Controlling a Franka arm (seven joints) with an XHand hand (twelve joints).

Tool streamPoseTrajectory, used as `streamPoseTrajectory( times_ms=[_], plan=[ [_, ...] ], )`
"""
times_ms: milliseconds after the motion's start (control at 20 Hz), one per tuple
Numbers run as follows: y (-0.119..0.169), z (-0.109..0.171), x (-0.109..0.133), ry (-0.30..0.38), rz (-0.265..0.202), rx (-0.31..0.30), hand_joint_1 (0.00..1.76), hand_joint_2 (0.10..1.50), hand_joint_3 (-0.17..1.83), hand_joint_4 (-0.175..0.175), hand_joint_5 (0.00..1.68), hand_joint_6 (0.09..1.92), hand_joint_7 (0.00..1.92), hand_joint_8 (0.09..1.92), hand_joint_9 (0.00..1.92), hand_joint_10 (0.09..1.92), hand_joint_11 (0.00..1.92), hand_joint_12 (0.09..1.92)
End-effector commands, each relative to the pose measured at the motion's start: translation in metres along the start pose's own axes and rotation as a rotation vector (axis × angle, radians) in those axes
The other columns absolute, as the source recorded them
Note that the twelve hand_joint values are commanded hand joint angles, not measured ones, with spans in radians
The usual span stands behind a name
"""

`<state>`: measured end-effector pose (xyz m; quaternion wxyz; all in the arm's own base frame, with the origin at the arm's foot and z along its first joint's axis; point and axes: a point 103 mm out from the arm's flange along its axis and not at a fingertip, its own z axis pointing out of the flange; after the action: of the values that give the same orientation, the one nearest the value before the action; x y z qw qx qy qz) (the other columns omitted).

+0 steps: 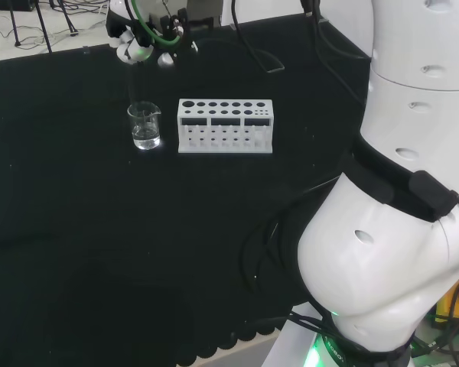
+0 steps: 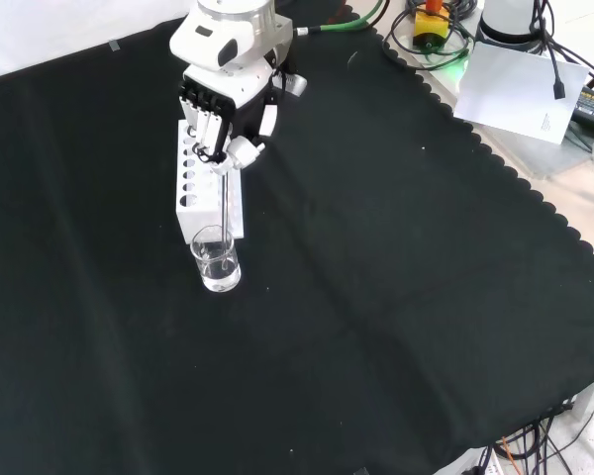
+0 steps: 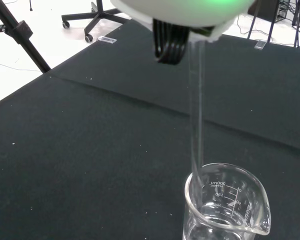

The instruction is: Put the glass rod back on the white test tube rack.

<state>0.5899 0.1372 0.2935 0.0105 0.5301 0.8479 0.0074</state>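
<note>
The hand is held above the beaker, and its fingers and thumb are curled round the top of the glass rod. The rod hangs straight down, and its low end is inside the beaker, where some clear liquid is seen. Just behind the beaker in the front view, the white rack is set on the black cloth.
</note>
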Motion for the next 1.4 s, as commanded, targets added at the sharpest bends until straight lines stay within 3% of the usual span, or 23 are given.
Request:
streamPoseTrajectory(
  times_ms=[50, 400, 700, 1000, 1400],
  plan=[
    [-0.003, -0.001, 0.003, 0.007, -0.014, -0.007, 1.31, 0.68, 0.74, -0.175, 1.09, 0.74, 1.19, 1.15, 1.71, 0.85, 1.68, 0.78],
    [0.007, -0.016, 0.011, -0.003, -0.009, -0.023, 1.31, 0.68, 0.74, -0.175, 1.09, 0.74, 1.19, 1.15, 1.71, 0.85, 1.68, 0.78],
    [0.001, -0.042, 0.003, -0.019, 0.021, -0.046, 1.31, 0.68, 0.74, -0.175, 1.09, 0.74, 1.19, 1.15, 1.71, 0.85, 1.68, 0.78],
    [-0.018, -0.071, -0.027, -0.021, 0.071, -0.076, 1.31, 0.68, 0.74, -0.175, 1.09, 0.74, 1.19, 1.15, 1.71, 0.85, 1.68, 0.78],
    [-0.074, -0.094, -0.078, -0.043, 0.174, -0.094, 1.31, 0.68, 0.74, -0.175, 1.09, 0.74, 1.19, 1.15, 1.71, 0.85, 1.68, 0.78]
  ],
)
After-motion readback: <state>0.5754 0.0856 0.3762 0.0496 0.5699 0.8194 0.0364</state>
